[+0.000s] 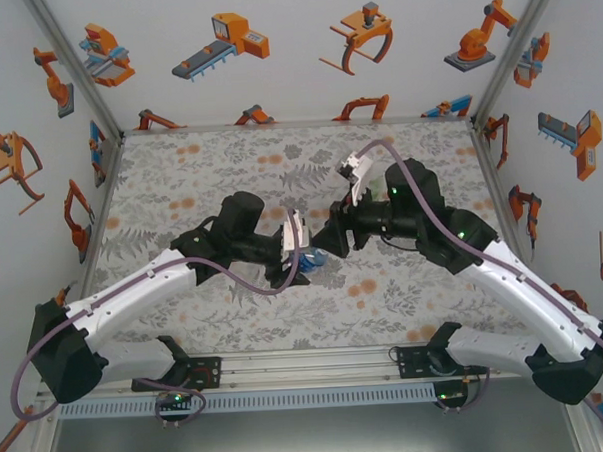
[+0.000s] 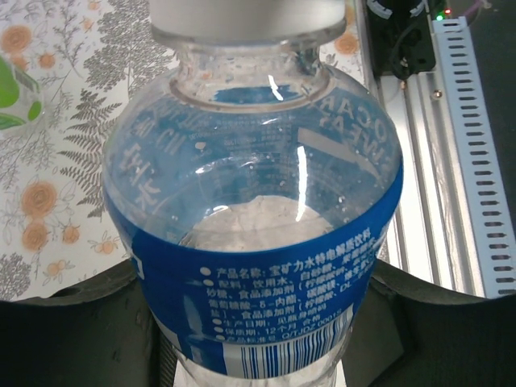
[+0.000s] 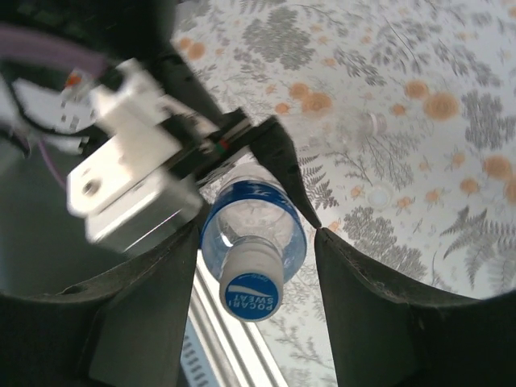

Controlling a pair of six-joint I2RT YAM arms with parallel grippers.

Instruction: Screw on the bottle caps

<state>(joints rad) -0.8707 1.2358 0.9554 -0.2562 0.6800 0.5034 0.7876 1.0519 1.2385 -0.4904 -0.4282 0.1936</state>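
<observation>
Facing each other in the top view: left claw [image 1: 299, 254] and right claw [image 1: 322, 245], tips nearly meeting. The blue-label bottle [image 1: 311, 268] sits at the left claw's tips, just beside the right claw.

Left wrist view: left claw [image 2: 258, 282] pinches the blue-label bottle [image 2: 258, 242] by its body, a dark finger on each side. The cap [image 2: 246, 16] is on the neck beyond the tips. Clear wall, droplets inside; contents cannot be told. Green-tinted bottle [image 2: 10, 93] well left of the claw.

Right wrist view: right claw [image 3: 258, 234] spread, one finger on each side of the cap [image 3: 251, 292], gaps on both sides. Loose white cap [image 3: 377, 194] lies on the table beyond the right finger.
</observation>
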